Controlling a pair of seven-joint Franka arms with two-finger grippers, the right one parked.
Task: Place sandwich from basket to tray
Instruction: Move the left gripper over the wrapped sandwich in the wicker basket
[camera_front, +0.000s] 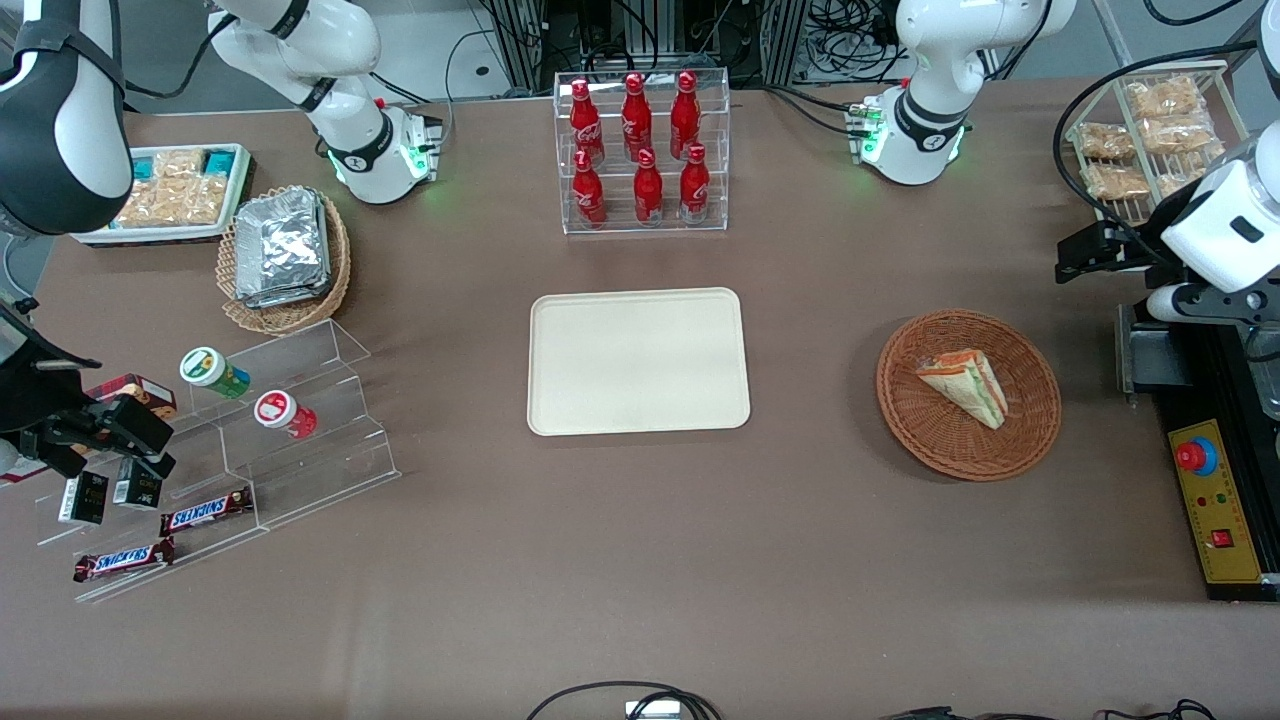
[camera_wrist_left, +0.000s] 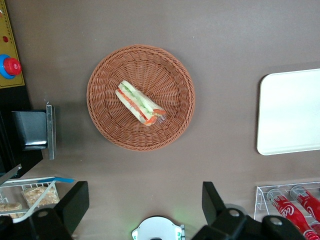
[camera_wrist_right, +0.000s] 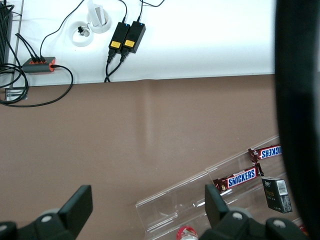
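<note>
Sandwich (camera_front: 965, 386) placement starts from the scene's biggest surface, the brown table (camera_front: 640, 560), which carries everything else. Next in size is the cream-beige tray (camera_front: 638, 361), lying flat at the middle of the table with nothing on it. Farther from the front camera than the tray stands a clear rack of red bottles (camera_front: 642, 150). Toward the working arm's end of the table sits the round reddish-brown basket (camera_front: 968, 394), well apart from the tray. The sandwich lies inside this basket, a wrapped wedge on its side, with its green, red and orange filling layers showing along one edge in the wrist view (camera_wrist_left: 140, 103). Toward the parked arm's end are a tan oval basket of foil packets (camera_front: 283, 258) and a clear stepped stand (camera_front: 270, 440) holding small jars and chocolate bars. The gripper (camera_wrist_left: 145, 207) hangs high above the table at the working arm's end, near the basket but not touching it or the sandwich. Its two dark fingers (camera_wrist_left: 74, 204) stand wide apart with nothing between them, and the basket shows whole below.
</note>
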